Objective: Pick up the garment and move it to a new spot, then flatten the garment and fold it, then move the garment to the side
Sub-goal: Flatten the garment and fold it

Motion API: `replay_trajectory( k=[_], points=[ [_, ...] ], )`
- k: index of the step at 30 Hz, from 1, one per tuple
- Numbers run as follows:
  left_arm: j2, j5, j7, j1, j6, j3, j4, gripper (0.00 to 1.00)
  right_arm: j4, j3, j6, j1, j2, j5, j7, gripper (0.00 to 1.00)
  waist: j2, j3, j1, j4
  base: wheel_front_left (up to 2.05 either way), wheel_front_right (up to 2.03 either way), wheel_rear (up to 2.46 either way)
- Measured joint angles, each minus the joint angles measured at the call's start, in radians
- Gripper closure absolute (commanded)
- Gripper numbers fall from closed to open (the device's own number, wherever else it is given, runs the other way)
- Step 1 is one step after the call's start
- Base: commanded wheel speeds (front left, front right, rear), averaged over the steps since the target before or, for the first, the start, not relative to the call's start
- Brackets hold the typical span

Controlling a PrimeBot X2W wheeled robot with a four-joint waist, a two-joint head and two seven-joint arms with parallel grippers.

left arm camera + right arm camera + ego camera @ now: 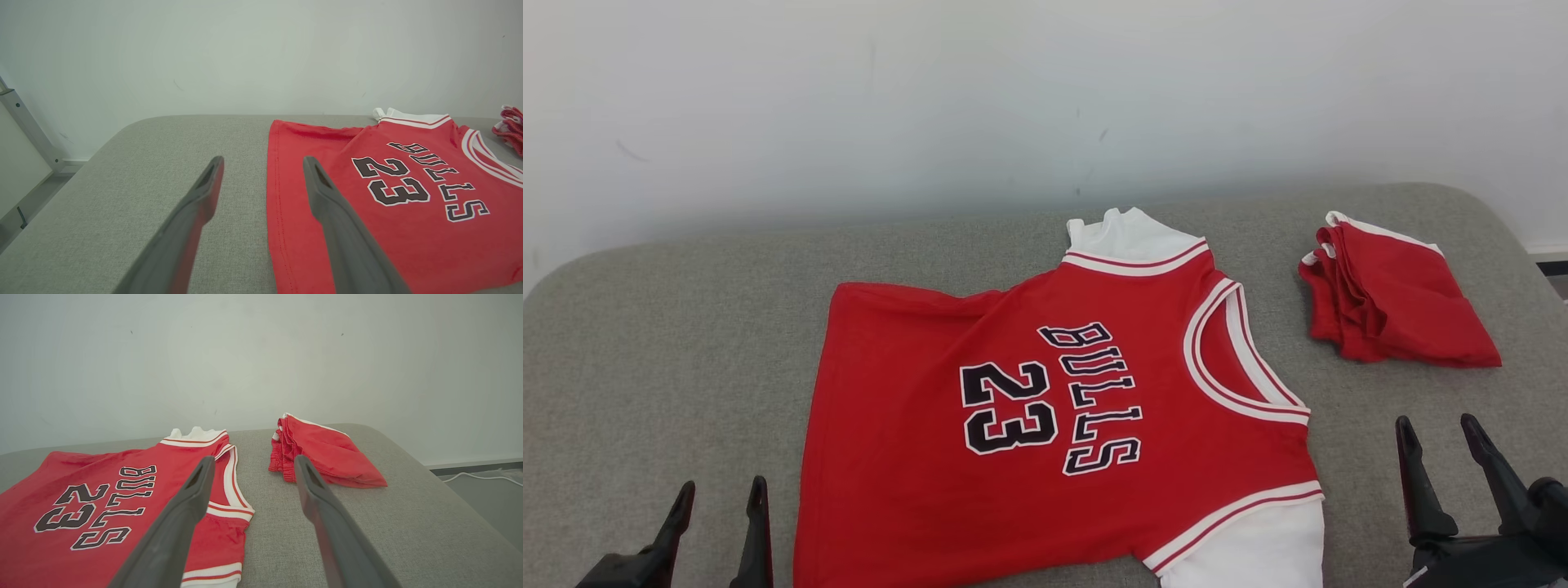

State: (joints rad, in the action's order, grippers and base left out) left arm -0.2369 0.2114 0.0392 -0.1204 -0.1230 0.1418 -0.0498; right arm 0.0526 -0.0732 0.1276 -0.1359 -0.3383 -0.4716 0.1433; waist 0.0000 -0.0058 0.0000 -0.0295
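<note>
The garment (1045,408) is a red jersey with white sleeves and trim, printed "BULLS 23". It lies spread flat on the grey padded surface (670,359), neck toward the right, hem toward the left. My left gripper (721,498) stands open at the lower left, just left of the hem, holding nothing. In the left wrist view the garment (392,196) lies under the right finger (327,196) of the left gripper (263,163). At the lower right my right gripper (1439,431) is open and empty, right of the collar. The right wrist view has the right gripper (253,461) to the right of the garment's (102,498) collar side.
A folded red piece of clothing (1396,302) lies at the surface's far right; it also appears as the folded red piece (322,453). A pale wall (1045,98) stands behind. A metal frame post (28,130) and the floor lie off the left edge; a white cable (482,477) runs on the floor at right.
</note>
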Motion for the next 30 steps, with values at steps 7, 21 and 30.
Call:
replay_trajectory(
  k=[7,21,30],
  points=[
    [0.002,0.0,-0.023,0.0,0.0,-0.002,-0.013,0.0,0.01,0.008,0.0,-0.001,0.005,0.007,-0.021,0.0,-0.0001,0.0,0.0,0.002,0.0,0.0,0.0],
    [0.008,0.0,-0.057,-0.002,0.0,-0.004,-0.04,0.0,0.03,0.014,0.0,-0.002,0.02,0.018,-0.051,0.0,0.0,0.0,0.0,0.002,0.0,0.0,0.0],
    [0.008,0.0,-0.067,-0.003,0.0,-0.008,-0.041,0.0,0.041,0.02,0.0,-0.003,0.021,0.028,-0.066,0.0,0.0,0.0,0.0,0.001,0.0,0.0,0.0]
  ],
)
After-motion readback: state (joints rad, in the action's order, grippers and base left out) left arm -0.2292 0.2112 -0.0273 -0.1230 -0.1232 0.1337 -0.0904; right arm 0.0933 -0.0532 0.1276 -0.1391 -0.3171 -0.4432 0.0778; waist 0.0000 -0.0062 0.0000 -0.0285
